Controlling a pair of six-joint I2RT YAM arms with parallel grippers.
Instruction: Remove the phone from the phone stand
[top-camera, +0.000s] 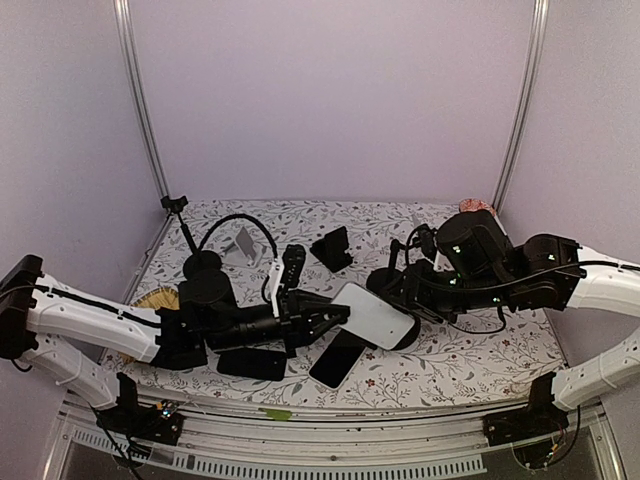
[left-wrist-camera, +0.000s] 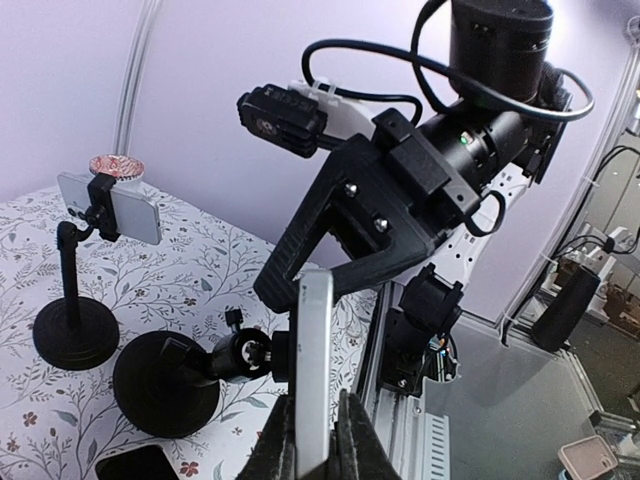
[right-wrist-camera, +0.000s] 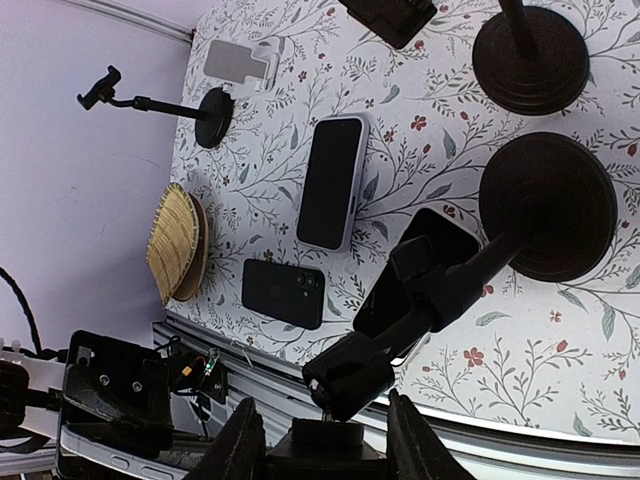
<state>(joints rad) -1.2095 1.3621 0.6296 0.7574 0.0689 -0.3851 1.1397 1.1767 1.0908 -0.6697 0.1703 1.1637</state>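
Gripping white-cased slab phone (left-wrist-camera: 313, 340) edgewise, left gripper (left-wrist-camera: 315, 445) clamped; right gripper (right-wrist-camera: 325, 440) pinches black round-based stand (right-wrist-camera: 545, 205); separation apparently unfinished.

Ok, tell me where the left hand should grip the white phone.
Pinch the white phone across its flat faces at the free end, away from the stand's clamp, coming from that end: it is thin and edge-on to the left hand.

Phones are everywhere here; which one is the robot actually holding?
The white-backed phone in the middle, pinched edge-on in the left claw. The black phones lie flat on the flowered table.
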